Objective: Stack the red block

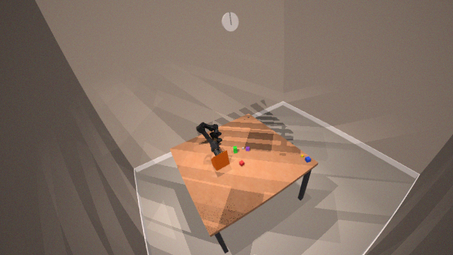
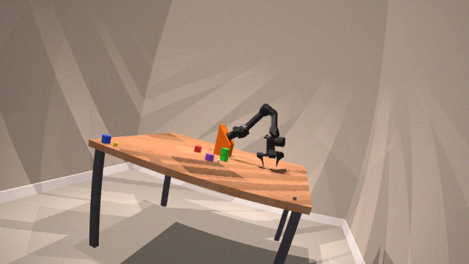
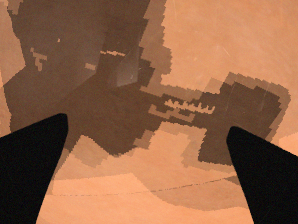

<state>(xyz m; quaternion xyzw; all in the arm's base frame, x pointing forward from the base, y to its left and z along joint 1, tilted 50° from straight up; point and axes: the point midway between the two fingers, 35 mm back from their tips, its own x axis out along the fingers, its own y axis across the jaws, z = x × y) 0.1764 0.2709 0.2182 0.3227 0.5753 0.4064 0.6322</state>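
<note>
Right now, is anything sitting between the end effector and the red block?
Yes. The open, empty end effector hangs over bare table on one side of the orange wedge; the red block lies on the other. The green tower stands near that line too.

A purple block (image 2: 209,157) sits on the wooden table (image 2: 252,184) near an orange wedge (image 2: 222,138); a blue block (image 2: 106,138) and small yellow block (image 2: 115,144) share a far corner.

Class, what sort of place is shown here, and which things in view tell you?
Probably a bare test room for robot handling: a lone wooden table carries a black arm with its open gripper, and small coloured pieces, such as a red block and a green tower.
</note>
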